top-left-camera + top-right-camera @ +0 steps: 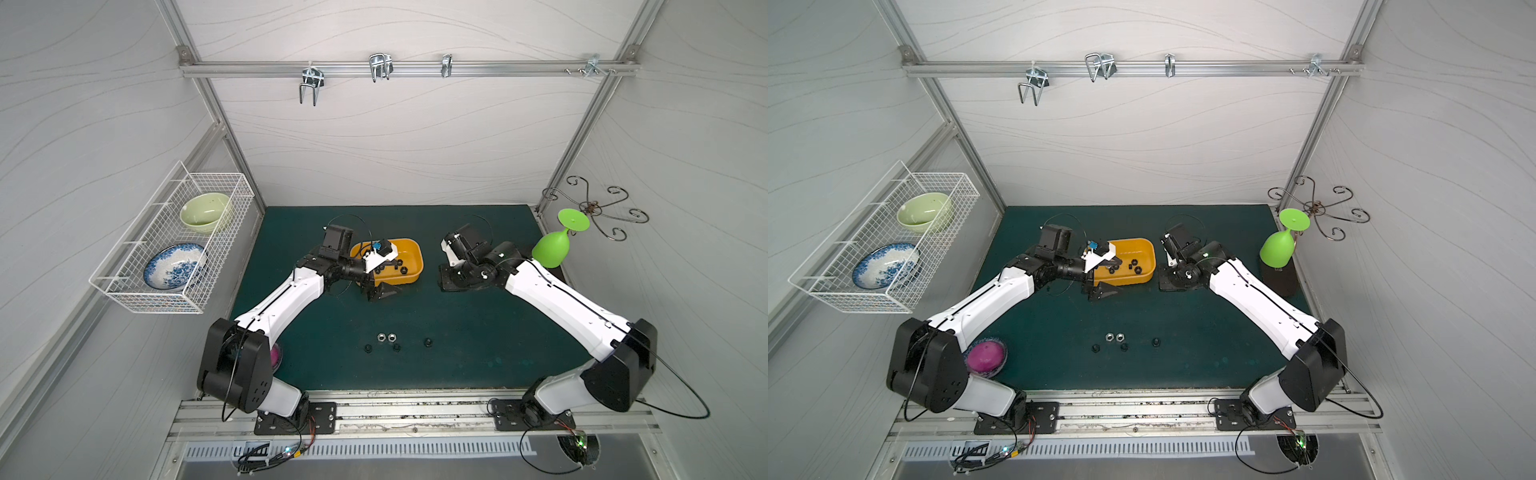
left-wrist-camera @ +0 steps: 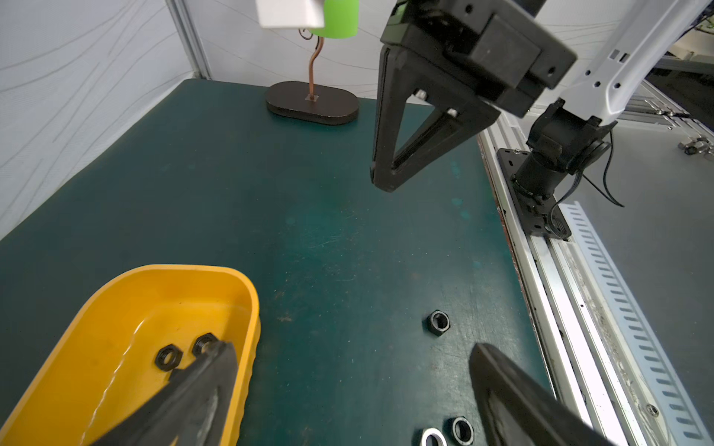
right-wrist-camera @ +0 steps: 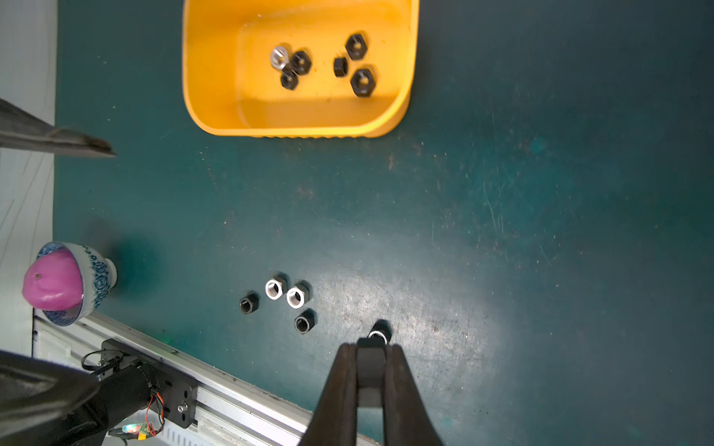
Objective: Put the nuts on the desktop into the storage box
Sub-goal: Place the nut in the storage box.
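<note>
- The left gripper [image 2: 349,345] hangs with its jaws spread wide at the near corner of the yellow storage box [image 3: 216,77]. One finger is over the box floor, the other over the counter [image 1: 457,332], and it carries nothing.
- Six nuts [image 3: 300,61] lie inside the box: five black and one silver.
- Five more sit near the counter's front edge, well apart from the box: two silver nuts [image 1: 380,337] side by side and three black nuts [image 1: 427,342] around them.
- The right gripper [image 2: 380,185] hovers above the counter near the box's right end, jaws closed on a black nut.
- This looks like the carry between a pick and the next drop, with the task roughly half done.
- The next move calls for bringing the held nut over the box and releasing it. The outlying black one looks easiest to pick after that, since grabbing either silver nut may nudge its neighbour.
</note>
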`<state>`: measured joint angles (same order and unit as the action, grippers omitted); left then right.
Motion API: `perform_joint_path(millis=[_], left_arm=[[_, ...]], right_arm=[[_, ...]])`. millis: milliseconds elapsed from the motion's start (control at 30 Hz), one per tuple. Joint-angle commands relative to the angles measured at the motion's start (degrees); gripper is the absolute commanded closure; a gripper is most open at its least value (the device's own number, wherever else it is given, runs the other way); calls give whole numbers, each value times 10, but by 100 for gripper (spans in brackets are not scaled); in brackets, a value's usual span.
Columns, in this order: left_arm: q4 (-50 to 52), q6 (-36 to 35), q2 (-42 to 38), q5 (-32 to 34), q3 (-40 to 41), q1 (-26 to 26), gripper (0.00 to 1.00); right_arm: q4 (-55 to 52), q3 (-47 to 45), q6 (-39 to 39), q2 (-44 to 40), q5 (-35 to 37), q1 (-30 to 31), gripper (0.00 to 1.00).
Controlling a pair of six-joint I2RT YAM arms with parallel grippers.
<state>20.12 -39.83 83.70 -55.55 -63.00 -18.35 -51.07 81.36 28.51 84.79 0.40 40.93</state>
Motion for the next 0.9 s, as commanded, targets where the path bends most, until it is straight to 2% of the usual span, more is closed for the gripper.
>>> perform_joint_path(millis=[0,200,467,867], left_arm=[[11,7,-20,-23,-22,15,2],[-1,24,-35,-35,-18,42,2],[-33,42,-39,-5,-19,87,2],[-38,12,-20,23,-20,96,2]], right_arm=[[-14,32,-31,23,-16,-7,100],[20,69,-50,56,-51,-16,100],[45,121,-53,117,-73,-22,100],[74,179,-72,203,-82,-27,100]])
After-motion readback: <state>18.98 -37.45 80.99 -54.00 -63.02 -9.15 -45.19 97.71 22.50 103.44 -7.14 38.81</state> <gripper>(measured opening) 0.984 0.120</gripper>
